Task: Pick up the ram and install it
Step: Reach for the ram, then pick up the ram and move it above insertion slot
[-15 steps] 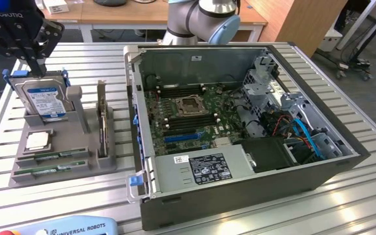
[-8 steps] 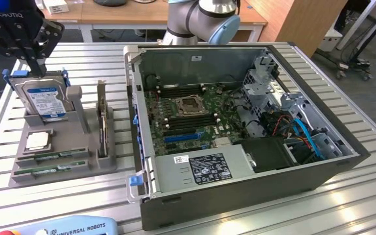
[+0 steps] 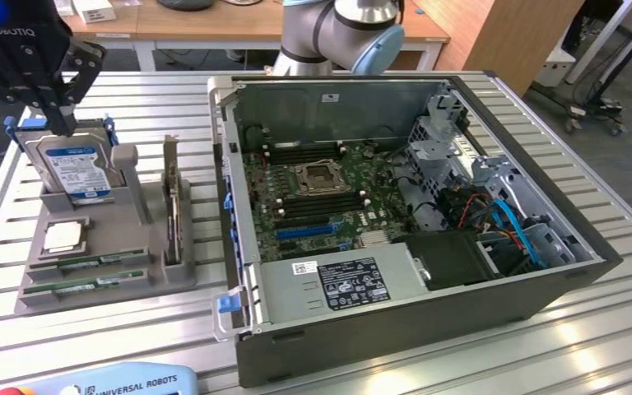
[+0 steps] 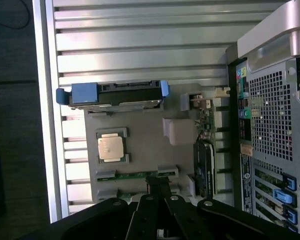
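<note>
Still on the approach, I hold my gripper (image 3: 63, 123) clenched on nothing above the grey holder (image 3: 42, 298), left of the computer case (image 3: 404, 329) in the exterior view, where the ram (image 3: 91, 262) lies at its near end; grasping it, I judge, calls for spread fingers squared to its thin edge.

"ROBOTIQ" in pale letters on black body of gripper (image 3: 62, 123). "UNIVERSAL ROBOTS" beside logo on light-blue teach pendant (image 3: 108, 381), bottom edge of exterior view. White sticker on power supply (image 3: 338, 284): print too small to read. Blue label on hard drive (image 3: 78, 169): illegible.
</note>
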You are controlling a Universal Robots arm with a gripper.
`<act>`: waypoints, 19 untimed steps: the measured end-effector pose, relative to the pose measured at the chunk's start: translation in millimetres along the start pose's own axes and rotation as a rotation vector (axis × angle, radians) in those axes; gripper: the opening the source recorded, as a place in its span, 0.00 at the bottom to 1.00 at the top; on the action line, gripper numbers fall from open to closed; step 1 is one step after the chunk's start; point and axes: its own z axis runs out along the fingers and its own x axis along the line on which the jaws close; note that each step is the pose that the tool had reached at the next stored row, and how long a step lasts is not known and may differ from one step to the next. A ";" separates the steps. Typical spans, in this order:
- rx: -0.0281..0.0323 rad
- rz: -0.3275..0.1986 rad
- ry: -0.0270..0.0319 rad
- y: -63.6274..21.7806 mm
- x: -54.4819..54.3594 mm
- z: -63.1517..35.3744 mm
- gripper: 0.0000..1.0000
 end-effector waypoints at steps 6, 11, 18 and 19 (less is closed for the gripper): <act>0.0000 0.000 -0.0001 -8.2 -0.7 -0.3 0.10; 0.0001 0.000 0.0000 -8.3 -0.7 -0.4 0.10; 0.0000 0.000 0.0000 -8.3 -0.7 -0.3 0.10; 0.0000 0.000 0.0000 -8.3 -0.7 -0.3 0.10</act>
